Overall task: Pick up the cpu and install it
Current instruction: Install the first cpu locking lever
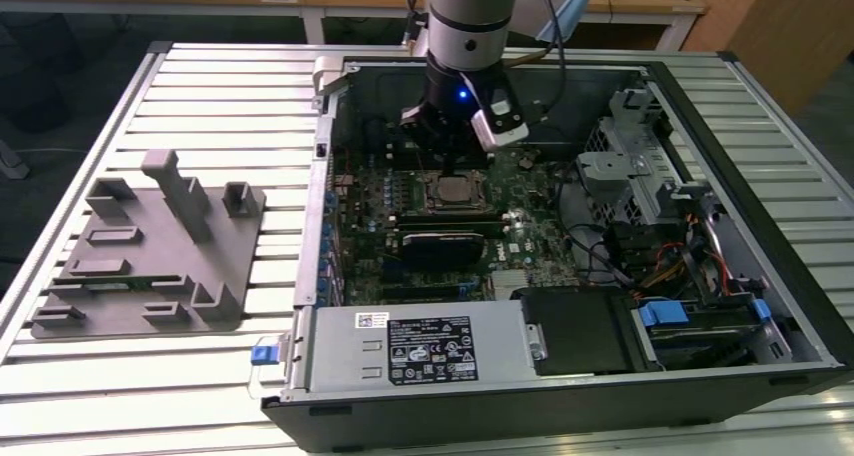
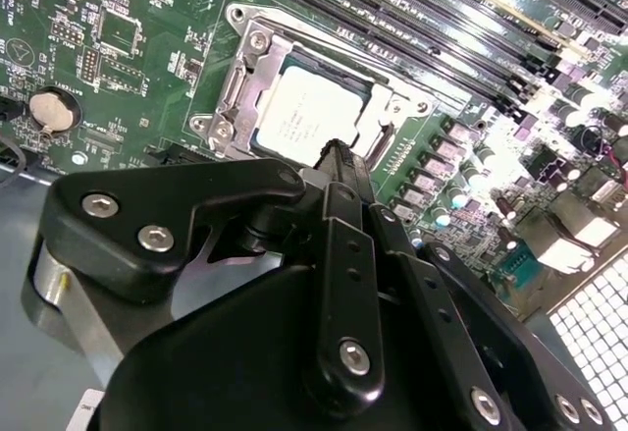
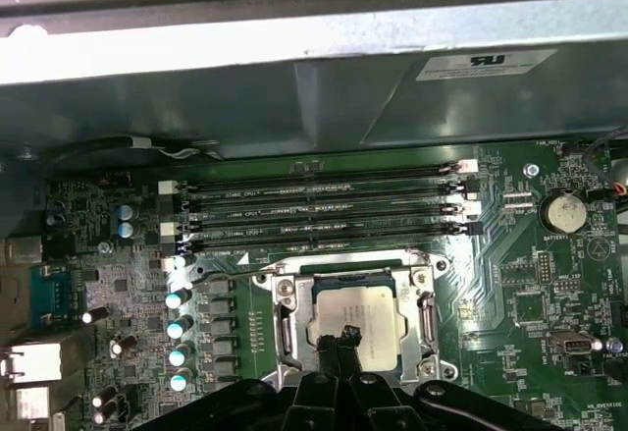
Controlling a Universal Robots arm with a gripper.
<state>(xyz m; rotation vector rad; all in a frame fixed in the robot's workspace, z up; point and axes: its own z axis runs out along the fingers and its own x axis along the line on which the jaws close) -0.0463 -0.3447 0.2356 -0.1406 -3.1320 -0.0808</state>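
The cpu lies flat inside the socket frame on the motherboard, silver top up. Its edges look square to the frame in both wrist views. The gripper hangs straight down into the open pc case. In the second wrist view its tip sits over one edge of the chip, and the first wrist view shows the same. The fingers read as pinched together into one narrow point with nothing between them, so the chip is not held. Whether the tip touches the lid or hovers just above it cannot be told. Judgement: the step in hand is the seating stage of the install, with the pick-up part done. To do it well, the tool should stay vertical and any contact should be light and straight down. There should be no sideways drag, since a flat chip in a pin socket will bind or damage contacts if it is skewed. Pressing near one edge could tip the opposite side up, so contact nearer the centre looks safer. The ram slots run just beside the socket and the capacitors are near it, so clearance is tight. Whether the socket's clamp plate is locked cannot be told. The grey fixture tray sits well apart on the table, at the exterior view's left.
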